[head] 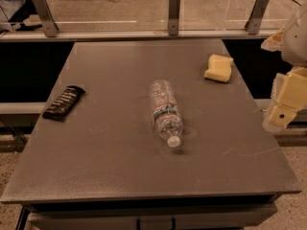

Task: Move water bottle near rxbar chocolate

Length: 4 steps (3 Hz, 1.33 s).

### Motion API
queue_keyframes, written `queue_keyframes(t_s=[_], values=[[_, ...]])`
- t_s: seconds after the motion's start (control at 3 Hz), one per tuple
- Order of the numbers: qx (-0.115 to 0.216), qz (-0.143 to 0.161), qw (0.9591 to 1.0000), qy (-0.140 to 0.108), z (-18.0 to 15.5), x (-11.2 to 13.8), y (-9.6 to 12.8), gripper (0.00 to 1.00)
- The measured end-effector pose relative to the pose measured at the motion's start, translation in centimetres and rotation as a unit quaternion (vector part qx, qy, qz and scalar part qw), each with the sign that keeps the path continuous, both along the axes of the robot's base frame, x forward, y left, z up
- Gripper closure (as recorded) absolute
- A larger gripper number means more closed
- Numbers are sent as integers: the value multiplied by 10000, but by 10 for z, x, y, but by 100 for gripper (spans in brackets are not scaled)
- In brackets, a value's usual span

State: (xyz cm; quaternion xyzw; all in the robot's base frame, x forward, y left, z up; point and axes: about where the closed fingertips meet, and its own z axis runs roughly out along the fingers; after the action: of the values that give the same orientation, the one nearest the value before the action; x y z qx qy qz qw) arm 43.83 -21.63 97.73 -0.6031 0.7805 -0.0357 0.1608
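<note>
Three loose things share a grey, matte worktop (110, 176). Its near edge sits above a darker frame that the bottom of the view cuts off.

Nearest lies the water bottle (165, 111), on its side at about mid-worktop, with its white cap (173, 141) pointing toward the camera and its base away. The grey surface shows through its clear, ribbed plastic. The label band round its middle is red and blue on white, with print too small to read.

To the right, beyond the worktop's right edge and about level with the bottle, hangs the gripper (278, 114). It is a pale, boxy, cream-coloured piece, well apart from the bottle. The right border cuts off the arm above it, and whether the gripper is spread or closed cannot be told.

At the left edge, slightly farther back, the rxbar chocolate (64, 102) lies flat. It is a small rectangular bar in a black wrapper with illegible pale lettering, well apart from the bottle.

Farther still, near the far right corner, rests a pale yellow sponge-like block (218, 68) with soft, rounded edges.

Behind the worktop, slanted metal brackets (174, 12) stand on a pale rail, holding a clear panel.
</note>
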Motion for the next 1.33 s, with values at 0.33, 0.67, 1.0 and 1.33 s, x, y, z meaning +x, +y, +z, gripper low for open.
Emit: queue_keyframes(t_s=[0.33,0.67,1.0,1.33], values=[[18,-15,10000,-23,1,0,1,0],[40,-285,9996,74,-2,5,15,0],[-6,-693,9968,403,-20,14,48,0],[272,-1181,9896,775,-38,23,77,0]])
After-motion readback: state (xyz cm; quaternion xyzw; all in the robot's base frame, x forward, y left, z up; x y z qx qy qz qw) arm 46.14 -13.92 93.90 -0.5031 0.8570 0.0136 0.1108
